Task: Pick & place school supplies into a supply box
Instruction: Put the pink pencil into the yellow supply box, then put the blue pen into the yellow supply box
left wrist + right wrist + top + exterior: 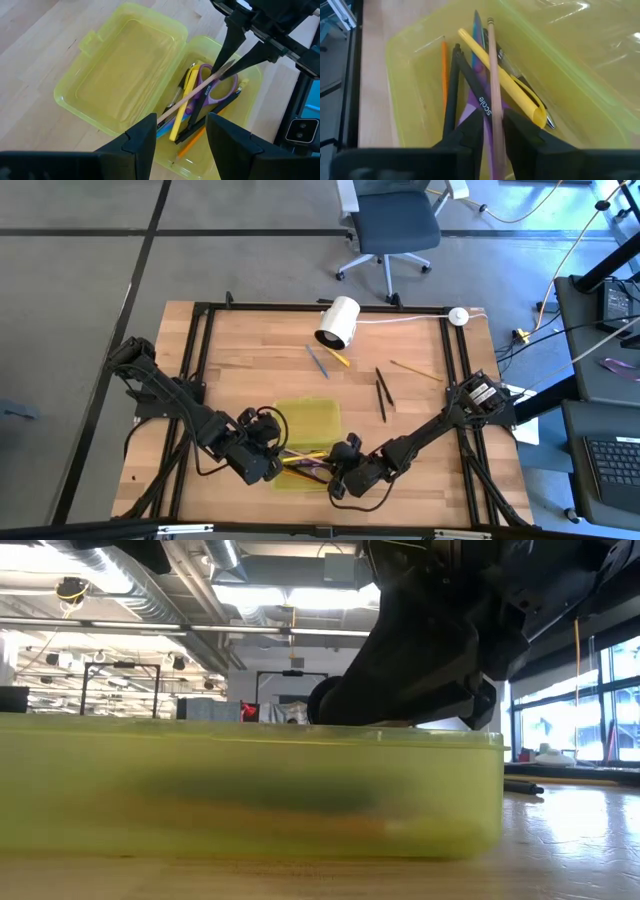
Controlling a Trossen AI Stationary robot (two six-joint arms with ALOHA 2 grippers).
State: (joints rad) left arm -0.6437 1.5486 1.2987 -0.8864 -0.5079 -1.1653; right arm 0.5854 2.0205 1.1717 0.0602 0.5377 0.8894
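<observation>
Left gripper (262, 463) hovers at the near-left edge of the supply box (318, 416), fingers spread apart and empty; from its wrist view the box lies just ahead, lid half to one side, filled half to the other.

Inside the filled half, below and ahead of the right gripper (231, 61): purple-handled scissors (220, 85), yellow pen (503, 78), orange pencil (443, 62), black pens, something blue beneath. The right gripper is pinched narrow on a wood-coloured pencil (192, 95), which slants down into the box with its far end resting across the pile. Judging by this, the pencil is about to be let go.

Task looks more than half done. Left on the table, well beyond both grippers: a blue pen (317, 361) with a yellow pencil (337, 357) just beside it, two dark pens (382, 392), and a thin tan pencil (415, 370) farthest right.

Surface: light butcher-block wood in a black frame. A white cylinder (338, 322) with a cable lies at the far edge. Room: grey floor, office chair (392, 225) beyond the table, desks with a keyboard at right; the low view shows ceiling ducts and windows.
</observation>
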